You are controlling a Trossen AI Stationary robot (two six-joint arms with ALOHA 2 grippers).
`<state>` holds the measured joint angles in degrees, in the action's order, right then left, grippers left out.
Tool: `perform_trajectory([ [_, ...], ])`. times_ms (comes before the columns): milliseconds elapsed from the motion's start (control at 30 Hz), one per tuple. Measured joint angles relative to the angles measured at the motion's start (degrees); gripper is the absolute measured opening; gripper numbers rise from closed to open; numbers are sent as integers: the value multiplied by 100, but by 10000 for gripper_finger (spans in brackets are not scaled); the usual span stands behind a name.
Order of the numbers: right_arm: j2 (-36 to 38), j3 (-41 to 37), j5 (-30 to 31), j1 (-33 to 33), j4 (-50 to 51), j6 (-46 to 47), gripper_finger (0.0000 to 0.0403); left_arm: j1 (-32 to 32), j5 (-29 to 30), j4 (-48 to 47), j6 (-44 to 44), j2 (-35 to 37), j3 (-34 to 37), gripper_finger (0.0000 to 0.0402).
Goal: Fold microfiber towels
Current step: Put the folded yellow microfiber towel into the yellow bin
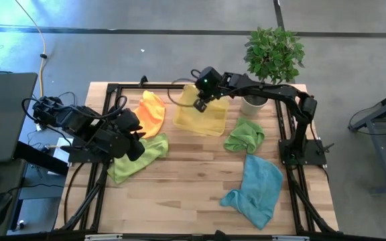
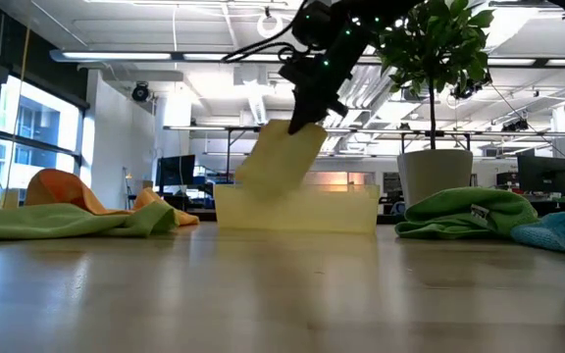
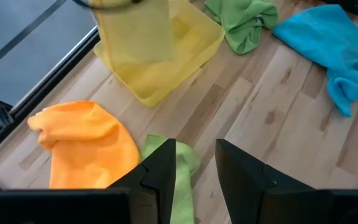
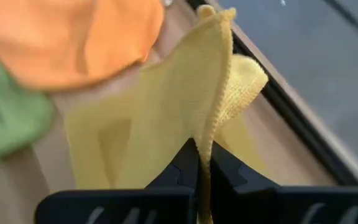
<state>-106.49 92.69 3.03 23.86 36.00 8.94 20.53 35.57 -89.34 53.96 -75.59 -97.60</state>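
Right claw pinched the yellow towel, hanging it above the tray, probably to straighten it. Left claw waited partly open by the orange towel, holding nothing.

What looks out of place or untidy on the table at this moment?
Nothing is damaged. The soft orange cloth, two light green cloths and the teal blue cloth lie crumpled, unfolded. The right gripper holds the yellow cloth above the shallow yellow plastic tray.

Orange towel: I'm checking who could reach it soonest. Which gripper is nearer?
Left. The left gripper hovers beside the orange towel; the right gripper holds the yellow towel over the tray, farther off.
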Motion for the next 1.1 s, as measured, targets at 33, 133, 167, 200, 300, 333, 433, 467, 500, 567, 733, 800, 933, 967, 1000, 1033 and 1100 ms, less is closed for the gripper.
perform_trajectory([
  [33,3,1,29,0,15,374,1,0,-2,0,40,0,0,101],
  [133,3,-156,148,0,-84,1253,1,0,-8,1,142,0,0,101],
  [167,3,-259,175,-11,-205,1472,1,0,-9,2,149,0,0,101],
  [200,-1,-366,189,-31,-337,1649,1,0,-13,2,144,0,0,101],
  [300,-1,-611,101,-105,-731,1826,1,2,-18,2,139,0,0,101],
  [333,-1,-666,96,-128,-825,1882,1,2,-18,2,139,0,0,101],
  [433,-3,-733,98,-173,-948,2486,1,4,-18,2,139,0,0,101],
  [467,-3,-733,121,-188,-1015,2664,1,16,-19,2,138,0,0,101],
  [500,-3,-733,146,-213,-1135,2794,2,26,-20,2,137,0,0,101],
  [567,-3,-733,213,-260,-1392,2950,5,55,-31,2,137,-1,0,101],
  [733,-45,-733,1163,-486,-1520,3011,19,180,-40,2,137,-2,0,101],
  [800,-98,-733,1577,-535,-1323,3274,20,233,-42,2,137,-4,0,101],
  [933,-216,-734,1630,-586,-1412,3705,20,322,-45,-2,133,-4,0,101],
  [967,-254,-733,1606,-601,-1435,3731,20,334,-44,-6,135,-4,0,101],
  [1000,-298,-733,1604,-608,-1375,3734,20,346,-46,-19,135,-7,2,101],
  [1033,-343,-733,1581,-616,-1322,3736,20,365,-46,-38,135,-6,2,101],
  [1100,-434,-733,1512,-623,-1229,3844,20,393,-44,-52,133,-4,2,101],
])
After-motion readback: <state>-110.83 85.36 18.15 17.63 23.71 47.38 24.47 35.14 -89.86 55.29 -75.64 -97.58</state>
